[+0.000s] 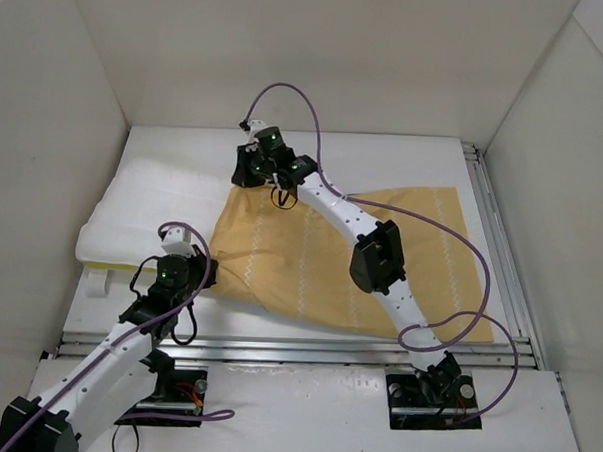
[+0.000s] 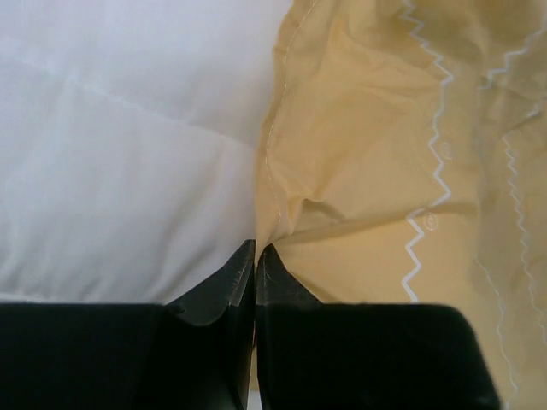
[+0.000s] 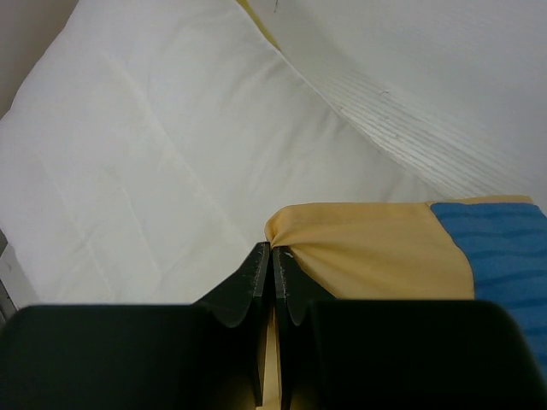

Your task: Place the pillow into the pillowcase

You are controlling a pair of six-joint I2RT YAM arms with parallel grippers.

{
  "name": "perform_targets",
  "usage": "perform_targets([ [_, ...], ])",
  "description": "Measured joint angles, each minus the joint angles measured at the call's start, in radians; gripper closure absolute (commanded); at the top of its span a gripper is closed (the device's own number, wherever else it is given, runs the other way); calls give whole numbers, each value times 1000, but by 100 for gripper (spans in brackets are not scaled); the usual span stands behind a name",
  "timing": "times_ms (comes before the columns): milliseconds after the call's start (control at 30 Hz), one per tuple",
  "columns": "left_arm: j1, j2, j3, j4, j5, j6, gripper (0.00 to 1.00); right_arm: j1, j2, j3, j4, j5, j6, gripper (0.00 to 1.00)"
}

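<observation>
The pillowcase (image 1: pixel 330 257) lies yellow-orange side up across the middle of the table, and part of the white pillow (image 1: pixel 152 214) reaches under its left end. My left gripper (image 1: pixel 181 243) is shut on the pillowcase's near left edge; in the left wrist view its gripper (image 2: pixel 255 249) pinches yellow fabric (image 2: pixel 367 171) beside the pillow (image 2: pixel 120 145). My right gripper (image 1: pixel 254 169) is shut on the far left corner; the right wrist view shows its gripper (image 3: pixel 272 250) pinching the yellow hem (image 3: pixel 367 248) above the pillow (image 3: pixel 171 154), with the blue face (image 3: pixel 500 248) at the right.
White walls enclose the table at the back (image 1: pixel 309 56), left (image 1: pixel 43 175) and right (image 1: pixel 563 197). A metal rail (image 1: pixel 501 245) runs along the table's right edge. Purple cables (image 1: pixel 451 233) loop over the right arm and the pillowcase.
</observation>
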Motion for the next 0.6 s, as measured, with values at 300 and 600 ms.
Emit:
perform_targets([
  [300, 69, -54, 45, -210, -126, -38, 100, 33, 73, 19, 164, -2, 105, 100],
  [600, 72, -367, 3, -255, -99, 21, 100, 33, 80, 15, 323, -88, 223, 100],
])
